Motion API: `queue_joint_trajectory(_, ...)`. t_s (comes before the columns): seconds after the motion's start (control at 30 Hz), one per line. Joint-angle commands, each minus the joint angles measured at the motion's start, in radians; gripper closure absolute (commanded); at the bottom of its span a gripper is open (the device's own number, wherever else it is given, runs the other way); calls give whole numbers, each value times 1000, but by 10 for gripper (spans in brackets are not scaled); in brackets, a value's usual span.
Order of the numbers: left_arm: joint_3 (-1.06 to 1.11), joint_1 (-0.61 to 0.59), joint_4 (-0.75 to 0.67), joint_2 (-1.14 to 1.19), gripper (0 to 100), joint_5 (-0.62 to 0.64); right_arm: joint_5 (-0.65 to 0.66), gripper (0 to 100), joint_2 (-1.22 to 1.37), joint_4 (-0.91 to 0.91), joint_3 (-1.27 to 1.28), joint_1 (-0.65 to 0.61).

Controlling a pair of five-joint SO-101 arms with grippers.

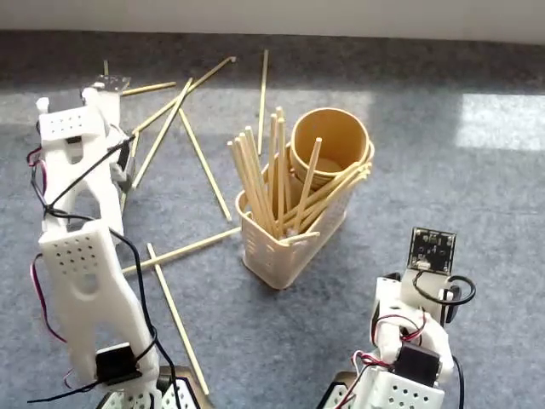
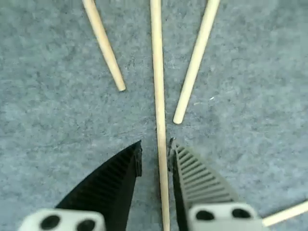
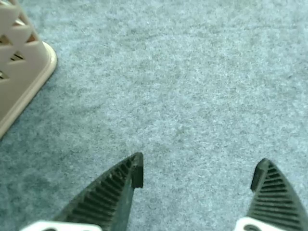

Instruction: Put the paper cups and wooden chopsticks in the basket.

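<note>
Carpet (image 1: 213, 102) at upper left: a chopstick (image 2: 158, 96) is straddled, unclamped, by the barely parted left gripper (image 2: 155, 154) and could be rolled aside.

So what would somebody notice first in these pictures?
Probably the basket in the middle of the grey mat, stuffed with chopsticks and stacked paper cups. Next, the loose chopsticks scattered on the mat beside it. Up close, the left pincer straddles one chopstick lying flat.
</note>
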Motion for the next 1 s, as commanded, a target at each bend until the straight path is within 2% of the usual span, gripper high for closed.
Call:
queue_joint_trajectory(0.0, -38, -2, -55, 48, 874, -5, 12, 652, -8, -19, 93, -7)
queue_joint_trajectory(0.23, -163, -1, -71, 205, 889, -8, 12, 652, -8, -19, 93, -7)
queue_joint_trajectory(0.3, -211, -4, -68, 243, 984, -12, 12, 652, -8, -19, 93, -7)
queue_joint_trajectory(0.33, -239, -4, -63, 260, 1000, -34, 12, 652, -8, -19, 93, -7)
queue_joint_trajectory(0.4, -285, -1, -63, 283, 998, -81, 12, 652, -8, -19, 93, -7)
queue_joint_trajectory(0.5, -381, -1, -6, 280, 995, -84, 12, 652, -8, -19, 93, -7)
queue_joint_trajectory(0.63, -634, 21, 110, 213, 995, -84, 12, 652, -8, -19, 93, -7)
queue_joint_trajectory(0.77, -895, 62, 123, 101, 995, -83, 12, 652, -8, -19, 93, -7)
queue_joint_trajectory(0.83, -914, 111, 120, 10, 995, -49, 12, 652, -8, -19, 93, -7)
queue_joint_trajectory(0.97, -908, 277, 81, -234, 995, 107, 12, 652, -8, -19, 93, -7)
